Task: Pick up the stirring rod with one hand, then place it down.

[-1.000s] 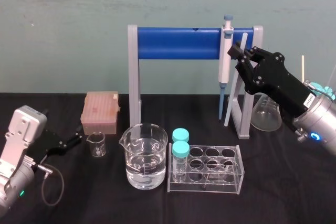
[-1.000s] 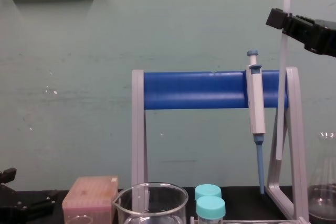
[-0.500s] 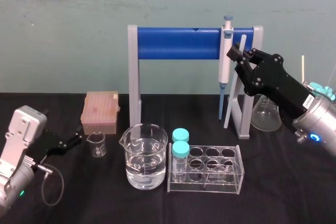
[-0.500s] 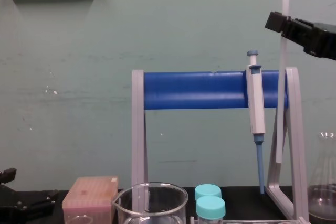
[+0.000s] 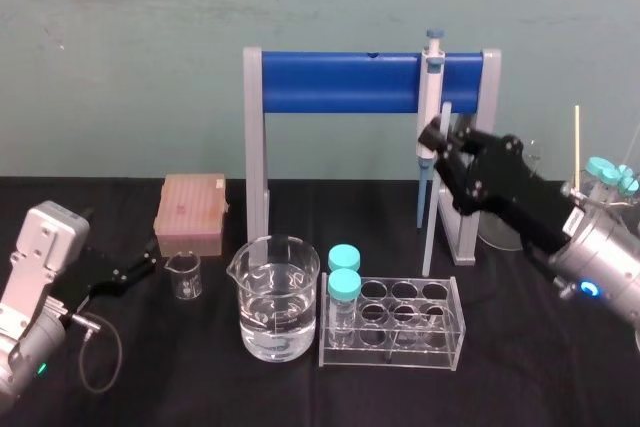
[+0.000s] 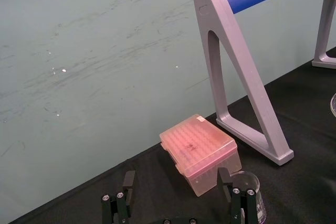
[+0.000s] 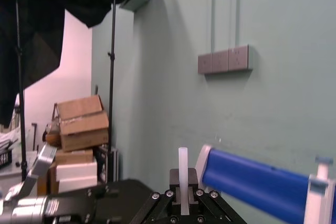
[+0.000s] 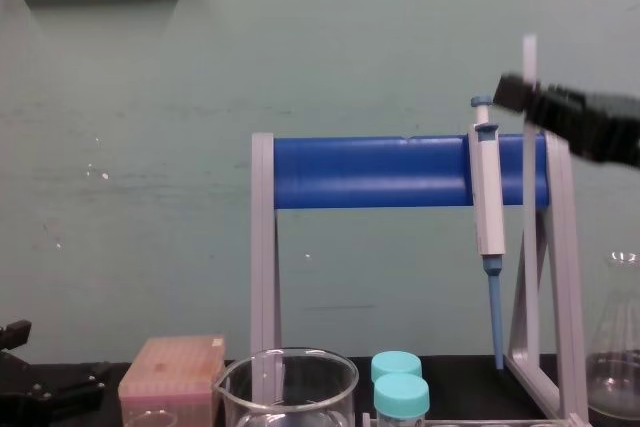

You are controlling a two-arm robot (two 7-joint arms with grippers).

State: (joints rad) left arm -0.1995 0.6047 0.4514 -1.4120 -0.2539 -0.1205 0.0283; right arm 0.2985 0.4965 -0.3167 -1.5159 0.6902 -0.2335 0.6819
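Left gripper (image 5: pixel 140 269): parked at 9 to 10 o'clock from the beaker (image 5: pixel 277 297), fingers spread, empty.
Tube rack (image 5: pixel 440 345): at 6 o'clock from the rod's lower end; we steer clear of it.
Stirring rod (image 5: pixel 432 222): near upright, lower end low over the cloth (image 5: pixel 530 367).
Right gripper (image 5: pixel 441 139): clenched on the rod's upper part; we would lower slowly, lay it flat, then let go.
Pipette stand (image 5: pixel 470 207): close at 12 o'clock; we avoid knocking the pipette (image 5: pixel 430 97).

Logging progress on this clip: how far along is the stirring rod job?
Done: the right gripper is shut on the stirring rod near its top, with the rod upright by the pipette stand. In hand: whether its lower end touches the table is unclear. Left: laying it down and releasing. The left gripper is parked, open.
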